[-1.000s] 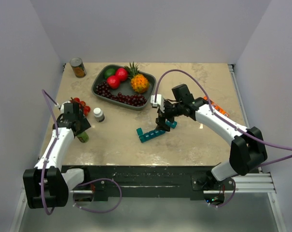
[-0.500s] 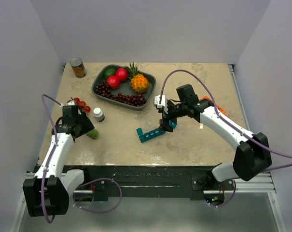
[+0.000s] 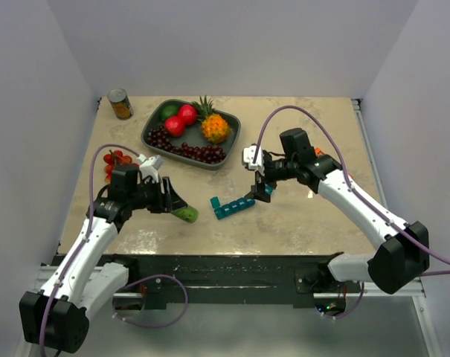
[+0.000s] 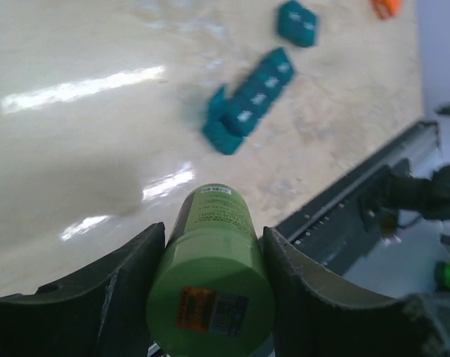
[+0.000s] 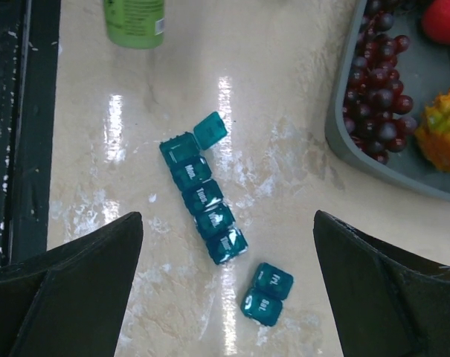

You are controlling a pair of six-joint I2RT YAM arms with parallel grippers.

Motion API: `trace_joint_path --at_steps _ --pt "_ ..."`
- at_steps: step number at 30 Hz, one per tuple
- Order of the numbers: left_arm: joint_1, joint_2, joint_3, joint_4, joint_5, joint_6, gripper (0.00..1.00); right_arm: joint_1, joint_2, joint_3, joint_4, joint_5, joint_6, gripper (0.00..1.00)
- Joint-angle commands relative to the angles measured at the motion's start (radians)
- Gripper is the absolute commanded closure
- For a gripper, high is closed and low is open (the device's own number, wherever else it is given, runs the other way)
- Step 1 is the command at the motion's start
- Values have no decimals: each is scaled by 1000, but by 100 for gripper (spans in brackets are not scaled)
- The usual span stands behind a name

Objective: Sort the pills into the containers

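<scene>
On the desk [image 3: 299,223] we find the long strip of containers [image 3: 232,206] at the centre. The two-cube strip [image 5: 266,295] lies just right of it, below the right claw [image 3: 262,187]. The bottle [image 3: 184,214] sits left of it in the left claw [image 3: 176,208], and the tray [image 3: 146,134] stands behind.

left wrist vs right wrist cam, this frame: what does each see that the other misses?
Left wrist only: the left gripper clamped on the green bottle, seen end-on, plus an orange item at the top edge. Right wrist only: the fruit tray with its grapes. Both: the teal container strip, the separate two-cube piece, and the bottle itself.
</scene>
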Motion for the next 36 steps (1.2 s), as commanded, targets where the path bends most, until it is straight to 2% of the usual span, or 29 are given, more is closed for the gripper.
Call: trace_joint_path --at_steps 1,3,4,7,9,10,11,13,19,30,36 --pt "-83 -57 -11 240 269 -7 100 -3 7 166 -83 74 -35 1" --pt "-129 -54 -12 320 264 -24 100 -3 58 231 -76 89 125 1" --pt "-143 -47 -12 358 258 -29 100 -4 81 258 -170 66 136 1" --pt "-191 -1 -3 403 220 -30 100 8 149 352 -350 -50 6 6" --pt "-218 10 3 428 188 -33 100 11 59 259 -267 -20 8 4" --pt "-228 9 0 483 179 -40 100 20 28 219 -168 -6 39 3" --pt "-235 7 -14 518 172 -65 100 27 14 169 -150 -2 40 1" --pt "-260 7 -26 639 168 -92 100 46 11 150 -182 -40 -1 1" --pt "-338 59 -28 785 100 -133 100 65 27 125 -196 -78 -31 1" --pt "-447 183 29 903 18 -152 100 91 66 119 -187 -81 -25 1" --pt "-489 228 52 931 -64 -176 100 119 90 93 -93 -104 76 1"
